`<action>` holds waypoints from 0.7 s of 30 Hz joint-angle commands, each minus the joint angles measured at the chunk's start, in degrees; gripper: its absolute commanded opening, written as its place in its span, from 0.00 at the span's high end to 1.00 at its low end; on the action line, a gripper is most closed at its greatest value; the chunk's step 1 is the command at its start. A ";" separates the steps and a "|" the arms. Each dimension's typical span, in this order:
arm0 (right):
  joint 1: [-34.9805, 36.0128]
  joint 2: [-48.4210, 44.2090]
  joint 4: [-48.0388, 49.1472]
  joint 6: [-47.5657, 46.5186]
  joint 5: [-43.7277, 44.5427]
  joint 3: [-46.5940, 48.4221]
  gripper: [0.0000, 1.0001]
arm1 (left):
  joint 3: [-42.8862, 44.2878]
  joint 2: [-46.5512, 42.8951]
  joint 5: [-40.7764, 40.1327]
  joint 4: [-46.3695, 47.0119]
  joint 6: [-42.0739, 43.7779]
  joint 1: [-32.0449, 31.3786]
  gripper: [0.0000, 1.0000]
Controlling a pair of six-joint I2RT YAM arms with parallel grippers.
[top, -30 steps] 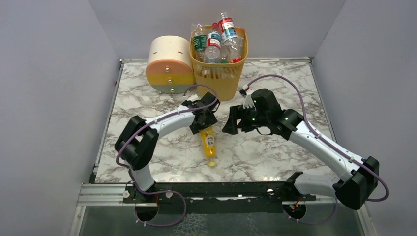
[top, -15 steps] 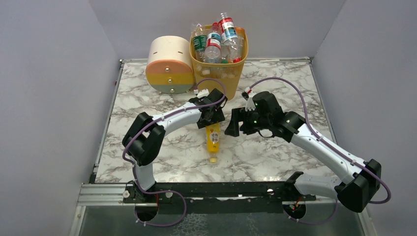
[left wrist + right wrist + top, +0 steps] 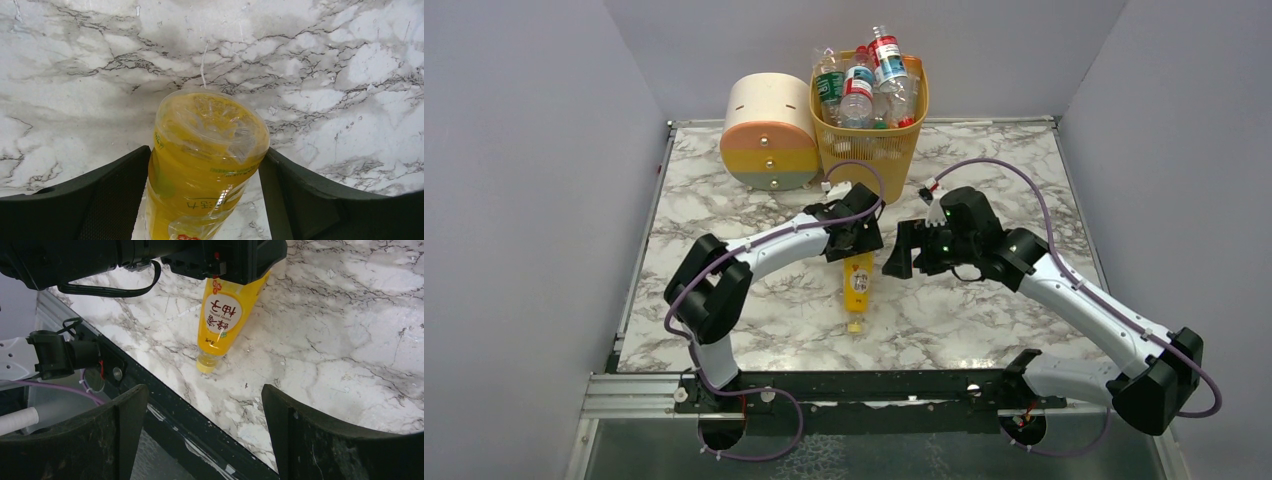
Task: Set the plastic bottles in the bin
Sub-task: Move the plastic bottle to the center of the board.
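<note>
Bottle on table [image 3: 857, 283]: translucent orange-yellow, yellow cap, white oval label with dark lettering.
Tabletop [image 3: 984, 310]: white marble pattern, grey veining.
Bin [image 3: 869, 160], far centre: yellow-orange, perforated mesh upper part.
Bottles in bin [image 3: 857, 95]: clear, with red, green and white labels.
Drawer unit [image 3: 769, 140], far left: cream, orange and grey-green bands.
Left arm [image 3: 774, 245], right arm [image 3: 1074, 295]: white links, black joints.
Cables [image 3: 1004, 165]: purple.

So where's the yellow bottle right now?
Top view: the yellow bottle is mid-table, in front of the bin, its base in the left tool, cap toward the arm bases; the right tool is close on its right.
</note>
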 commanded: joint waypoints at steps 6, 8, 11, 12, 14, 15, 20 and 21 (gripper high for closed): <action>0.33 -0.66 -1.44 0.60 0.60 -0.98 0.14 | -7.31 -6.02 -0.50 4.45 -0.49 -1.25 0.17; 0.40 -0.39 -1.57 0.50 0.77 -0.76 0.14 | -7.94 -6.76 -1.02 5.03 0.16 -1.25 0.11; 0.30 -0.05 -1.58 0.62 0.80 -0.71 0.14 | -7.82 -7.02 -1.52 5.08 1.39 -1.25 0.01; 0.35 0.09 -1.50 0.73 0.80 -0.71 0.14 | -7.74 -7.11 -1.61 5.12 1.80 -1.24 0.01; 0.34 0.25 -1.43 0.84 0.72 -0.71 0.14 | -7.53 -7.22 -1.87 5.17 2.53 -1.25 0.01; 0.41 0.34 -1.41 0.94 0.71 -0.71 0.14 | -7.51 -7.39 -1.90 5.18 3.03 -1.25 0.01; 0.32 0.90 -1.40 1.02 0.84 -0.47 0.14 | -7.87 -9.06 -2.34 5.45 4.54 -1.25 0.01; 0.34 0.97 -1.40 1.02 0.87 -0.33 0.14 | -8.03 -9.58 -2.23 5.39 4.66 -1.25 0.01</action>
